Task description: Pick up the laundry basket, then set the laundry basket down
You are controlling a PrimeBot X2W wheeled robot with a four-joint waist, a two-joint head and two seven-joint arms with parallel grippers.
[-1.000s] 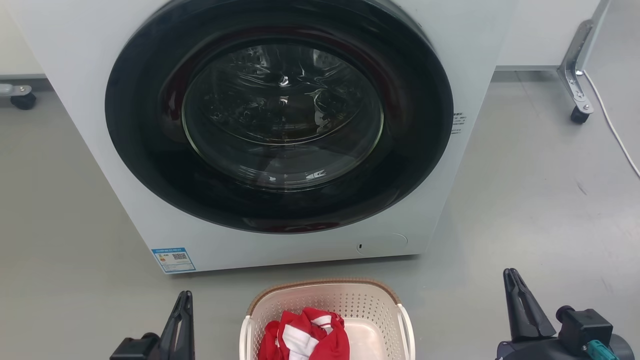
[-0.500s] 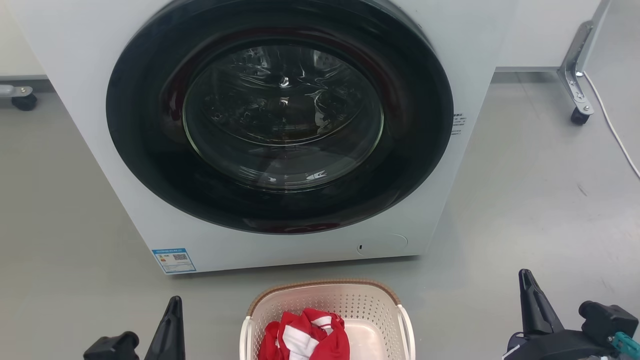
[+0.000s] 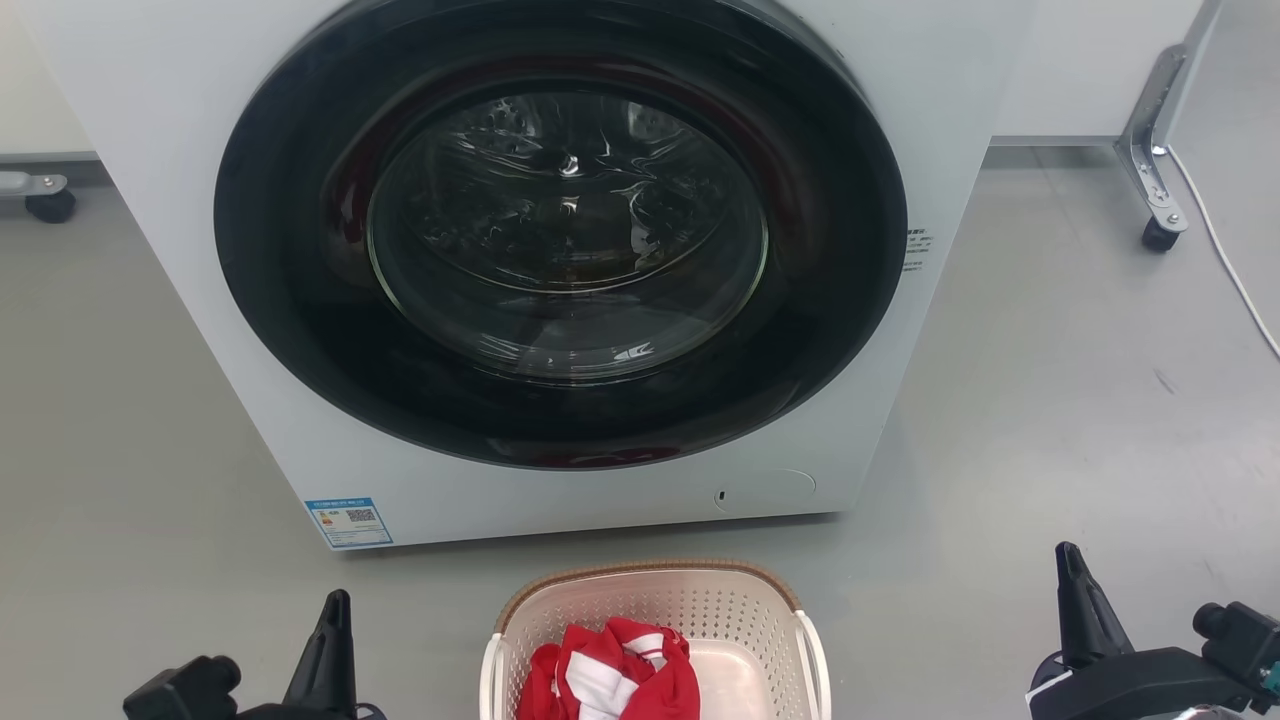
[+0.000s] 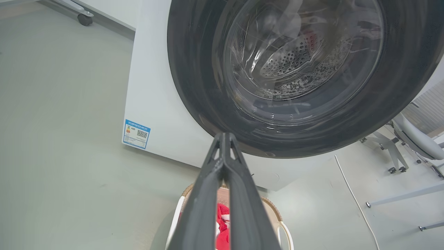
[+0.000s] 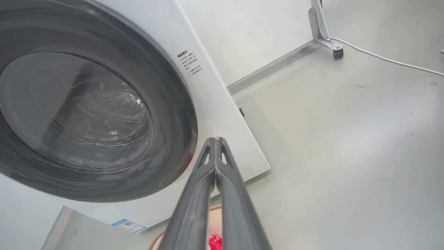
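The cream-white laundry basket (image 3: 700,605) with its brown woven-look rim stands on the floor at the bottom centre of the head view, just in front of the washing machine (image 3: 560,260). A red and white garment (image 3: 610,675) lies inside it. My left gripper (image 3: 335,605) is shut, well to the left of the basket and apart from it. To the basket's right, my right gripper (image 3: 1068,558) is shut too and holds nothing. The left wrist view has the basket (image 4: 270,208) behind the closed left gripper (image 4: 223,137). The right wrist view has my right gripper (image 5: 215,140) with its tips together.
The washing machine's round glass door is closed. A castor leg (image 3: 1155,190) and a white cable (image 3: 1230,270) lie on the grey floor at the far right. Another castor (image 3: 45,200) sits at the far left. A chair base (image 4: 395,152) appears in the left wrist view.
Both grippers have moved outward, away from the basket, the left one leftward and the right one rightward and lower. The basket has stayed in place.
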